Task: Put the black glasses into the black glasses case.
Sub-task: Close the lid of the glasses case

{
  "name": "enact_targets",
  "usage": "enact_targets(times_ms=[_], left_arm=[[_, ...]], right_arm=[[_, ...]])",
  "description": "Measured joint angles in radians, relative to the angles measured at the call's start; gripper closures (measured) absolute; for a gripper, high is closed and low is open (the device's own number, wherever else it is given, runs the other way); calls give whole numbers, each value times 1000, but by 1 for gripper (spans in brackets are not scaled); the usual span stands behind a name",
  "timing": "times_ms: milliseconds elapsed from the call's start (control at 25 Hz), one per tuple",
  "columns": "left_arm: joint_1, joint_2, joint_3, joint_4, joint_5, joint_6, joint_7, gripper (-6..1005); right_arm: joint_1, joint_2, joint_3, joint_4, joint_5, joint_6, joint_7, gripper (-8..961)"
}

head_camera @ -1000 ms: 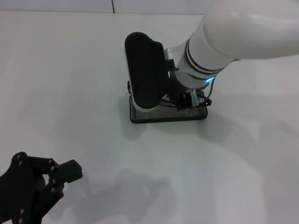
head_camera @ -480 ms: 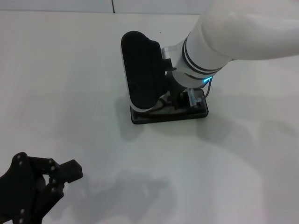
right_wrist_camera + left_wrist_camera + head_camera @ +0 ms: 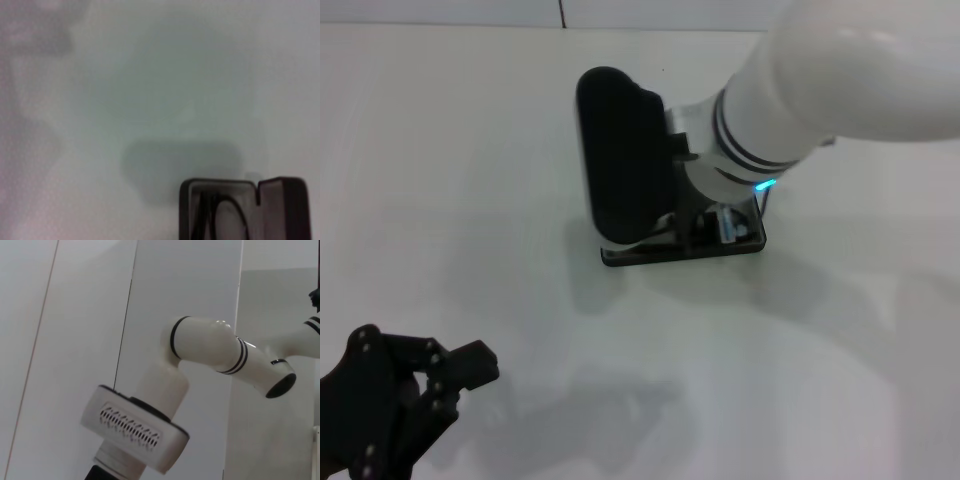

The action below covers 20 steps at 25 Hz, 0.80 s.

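Swinging the lid down now could pinch the glasses [image 3: 220, 212] if they sit crooked in the case [image 3: 680, 248]; right jaws' state unclear.

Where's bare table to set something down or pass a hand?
Free: the table left of the black glasses case, and the front strip between the case and the parked left end effector. Crowded: the case itself, where the right arm hangs over the black glasses inside.
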Motion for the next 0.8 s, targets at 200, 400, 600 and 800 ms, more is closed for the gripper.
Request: enact_targets(times_ms=[200, 400, 600, 800], left_arm=[[-9, 0, 0, 0, -8, 0, -7, 958], [-41, 1, -2, 0, -13, 0, -44, 958], [-117, 5, -16, -1, -18, -5, -95, 957], [-224, 27, -25, -20, -9, -49, -148, 955]], right_arm=[[-162, 0, 110, -191, -29, -51, 1, 762], [-346, 0, 235, -390, 1, -84, -9, 754], [-577, -6, 379, -557, 133, -109, -69, 746], [-841, -4, 584, -655, 364, -53, -178, 738]])
